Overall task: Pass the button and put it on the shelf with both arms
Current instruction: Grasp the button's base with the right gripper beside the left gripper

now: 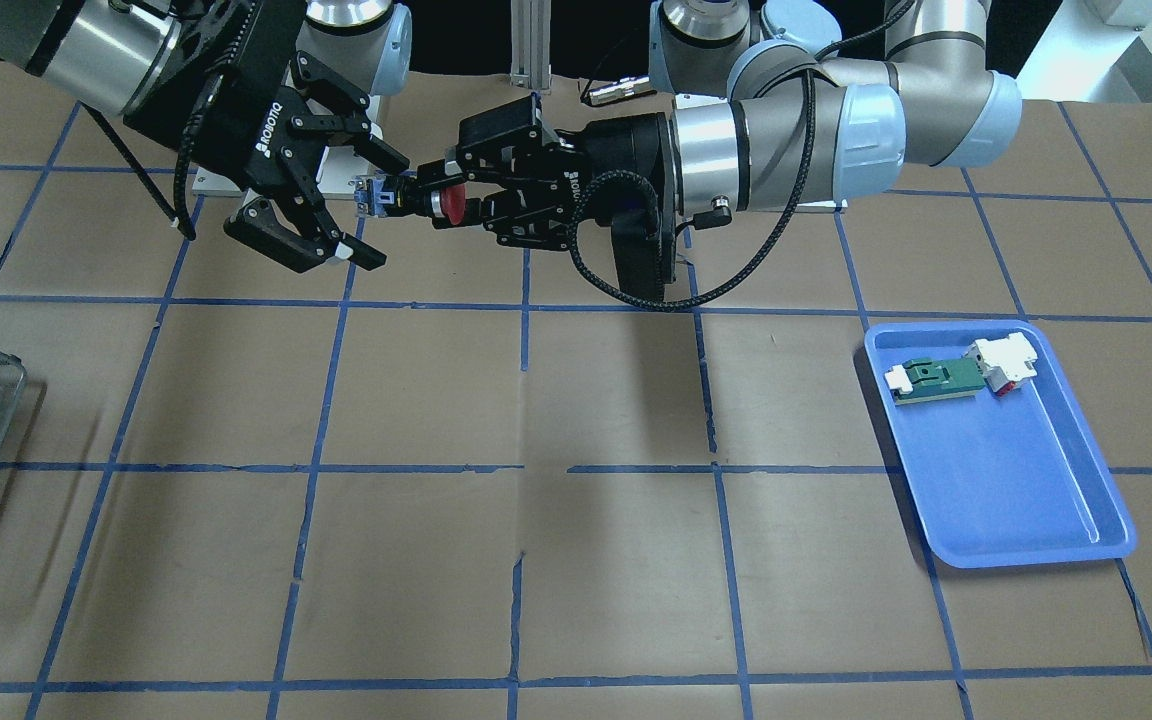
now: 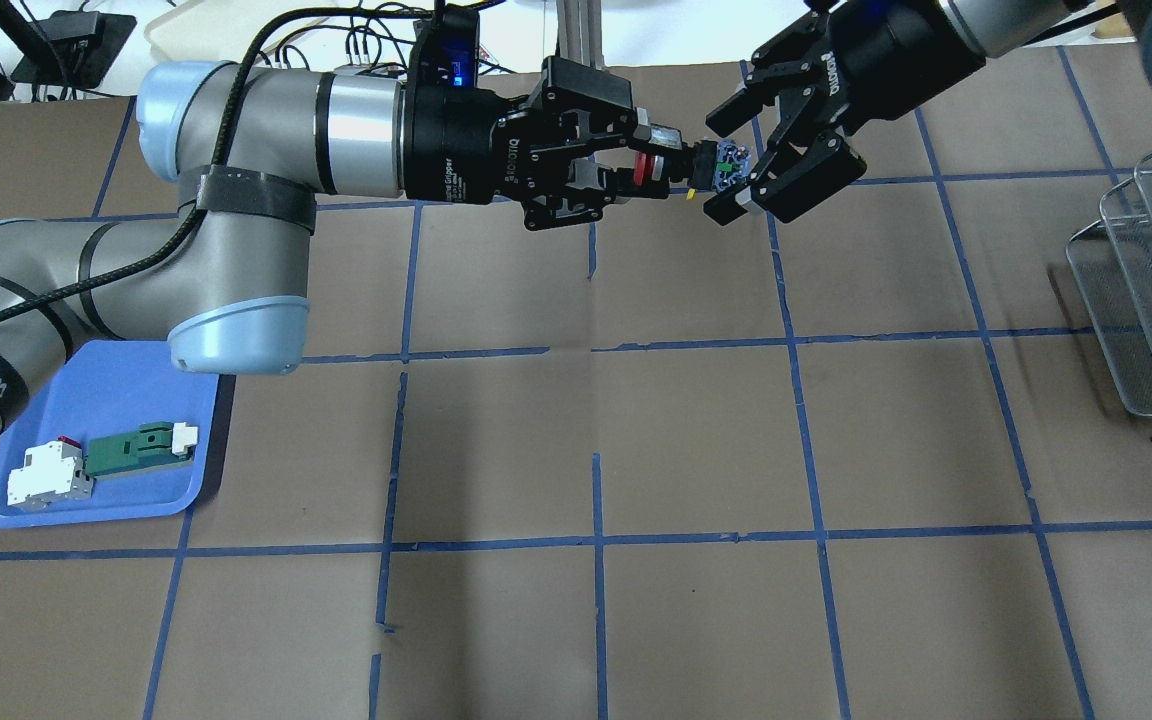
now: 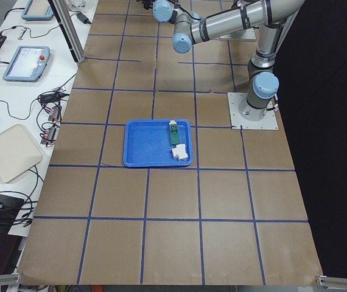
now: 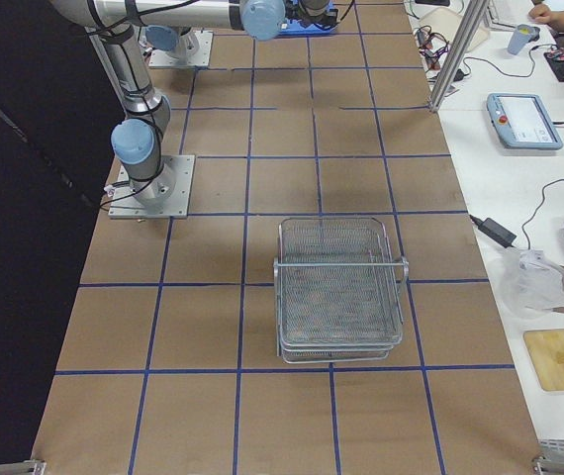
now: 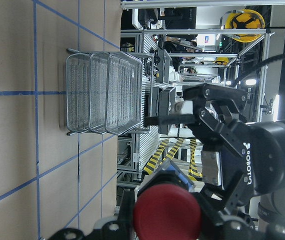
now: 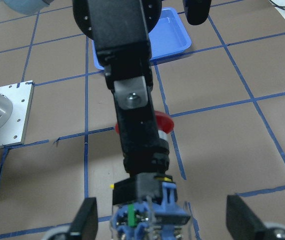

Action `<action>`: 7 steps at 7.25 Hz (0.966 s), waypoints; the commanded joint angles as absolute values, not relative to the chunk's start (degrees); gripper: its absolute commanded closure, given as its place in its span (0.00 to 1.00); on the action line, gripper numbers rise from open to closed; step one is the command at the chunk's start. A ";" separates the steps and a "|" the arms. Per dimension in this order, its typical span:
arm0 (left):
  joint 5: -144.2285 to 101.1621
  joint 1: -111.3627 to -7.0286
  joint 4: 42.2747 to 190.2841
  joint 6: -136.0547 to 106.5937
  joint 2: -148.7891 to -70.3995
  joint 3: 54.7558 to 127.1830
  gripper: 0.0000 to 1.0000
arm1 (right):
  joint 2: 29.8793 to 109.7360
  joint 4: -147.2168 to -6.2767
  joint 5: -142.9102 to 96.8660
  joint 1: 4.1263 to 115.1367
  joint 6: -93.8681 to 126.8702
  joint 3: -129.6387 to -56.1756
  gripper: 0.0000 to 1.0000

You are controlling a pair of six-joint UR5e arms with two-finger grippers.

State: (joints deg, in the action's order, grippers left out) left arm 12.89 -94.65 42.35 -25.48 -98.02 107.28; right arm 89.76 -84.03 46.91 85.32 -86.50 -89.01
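The button (image 1: 416, 200), with red cap, black body and blue-grey base, is held level in the air over the far middle of the table. My left gripper (image 1: 431, 190) is shut on its black body near the cap; it also shows in the overhead view (image 2: 666, 165). My right gripper (image 1: 381, 210) is open, its fingers wide apart on either side of the button's base (image 2: 731, 165), not touching it. The right wrist view shows the base (image 6: 152, 215) between the spread fingertips (image 6: 85, 220). The wire-mesh shelf (image 2: 1146, 280) stands at the table's right end, also in the exterior right view (image 4: 339, 287).
A blue tray (image 1: 1016, 480) on my left side holds a green-and-white flat part (image 1: 936, 378) and a white-and-red block (image 1: 1006, 362). The brown table has a blue tape grid. Arm base plates are bolted at the table's robot-side edge (image 3: 252, 111).
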 commanded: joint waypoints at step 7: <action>25.67 -92.64 42.80 -30.31 -95.11 105.48 0.00 | 89.74 -83.76 46.93 85.25 -86.48 -88.51 1.00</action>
